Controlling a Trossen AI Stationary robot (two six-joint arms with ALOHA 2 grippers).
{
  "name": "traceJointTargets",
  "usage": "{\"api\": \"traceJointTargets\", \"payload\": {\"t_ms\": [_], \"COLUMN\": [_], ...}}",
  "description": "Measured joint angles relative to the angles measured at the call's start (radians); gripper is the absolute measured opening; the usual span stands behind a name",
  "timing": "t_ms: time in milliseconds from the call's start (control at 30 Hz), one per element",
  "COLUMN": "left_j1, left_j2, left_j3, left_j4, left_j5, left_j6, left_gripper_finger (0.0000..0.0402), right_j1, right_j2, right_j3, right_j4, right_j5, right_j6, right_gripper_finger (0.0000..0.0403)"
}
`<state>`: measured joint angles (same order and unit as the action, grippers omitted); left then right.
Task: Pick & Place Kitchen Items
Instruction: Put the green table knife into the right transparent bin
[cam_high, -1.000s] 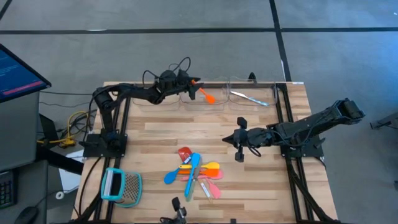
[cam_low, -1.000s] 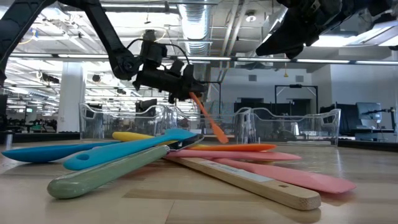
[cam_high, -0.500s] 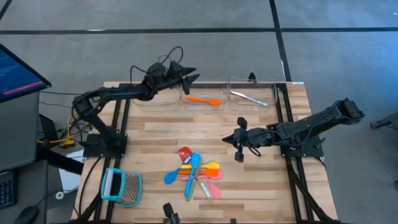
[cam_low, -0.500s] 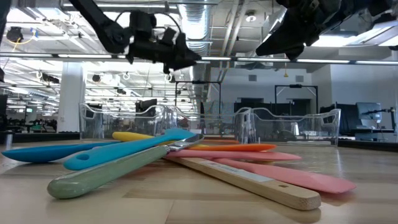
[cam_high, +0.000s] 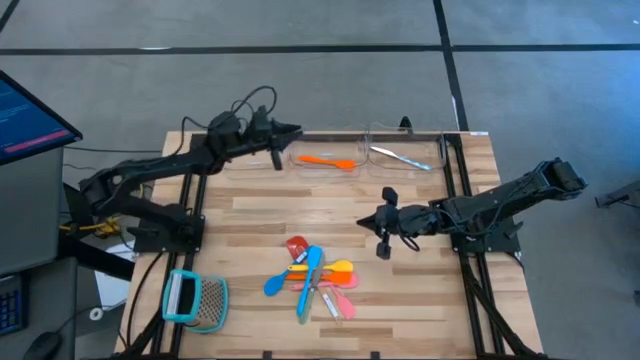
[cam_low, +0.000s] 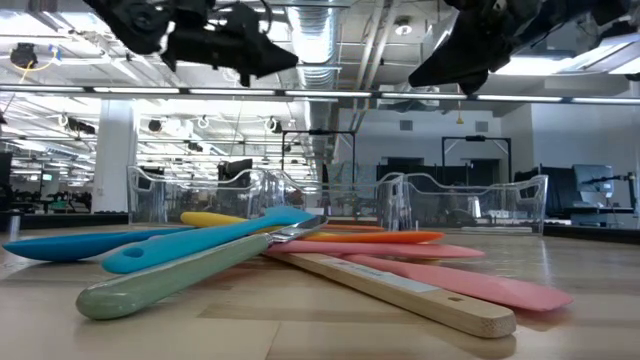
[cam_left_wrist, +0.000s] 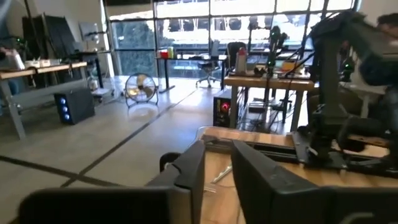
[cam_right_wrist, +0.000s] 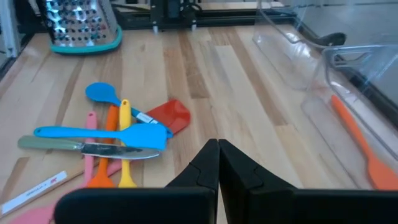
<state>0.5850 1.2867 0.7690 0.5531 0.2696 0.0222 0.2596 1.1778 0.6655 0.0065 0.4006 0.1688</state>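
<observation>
Orange spatula lying crosswise in clear bin, head rightward

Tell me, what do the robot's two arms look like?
Both arms are dark, almost black, built from slim jointed segments. The left arm has thin black cables looping above its wrist. The right arm looks chunkier near its base. Each ends in an end effector with two dark, flat fingers, the left end effector and the right end effector.

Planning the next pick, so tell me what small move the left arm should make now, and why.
Probably swing the left gripper toward the utensil pile: it holds nothing, the orange spatula lies in the clear bin, and the pile remains on the table.
</observation>
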Motion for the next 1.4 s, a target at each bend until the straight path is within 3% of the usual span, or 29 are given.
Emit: {"api": "traceJointTargets", "payload": {"t_ms": [300, 600, 1067, 1400], "left_j1": [-0.065, -0.157, -0.318, -0.364], "left_j2": [-0.212, -0.349, -0.390, -0.391], "left_j3": [-0.126, -0.240, -0.314, -0.314], "left_j4": [0.001, 0.002, 0.003, 0.005], "left_j5": [0.001, 0.001, 0.001, 0.001], "left_j6": [-0.002, -0.004, -0.004, -0.004], "left_gripper_finger": [0.0012, 0.0004, 0.0004, 0.0004], "right_j1": [0.000, 0.001, 0.001, 0.001], "right_j2": [0.008, 0.021, 0.021, 0.021], "right_j3": [-0.001, 0.000, 0.000, 0.000], "right_j4": [0.004, 0.046, 0.061, 0.057], "right_j5": [0.026, 0.023, 0.020, 0.020], "right_j6": [0.008, 0.042, 0.042, 0.042], "right_gripper_finger": [0.0000, 0.0000, 0.0000, 0.0000]}}
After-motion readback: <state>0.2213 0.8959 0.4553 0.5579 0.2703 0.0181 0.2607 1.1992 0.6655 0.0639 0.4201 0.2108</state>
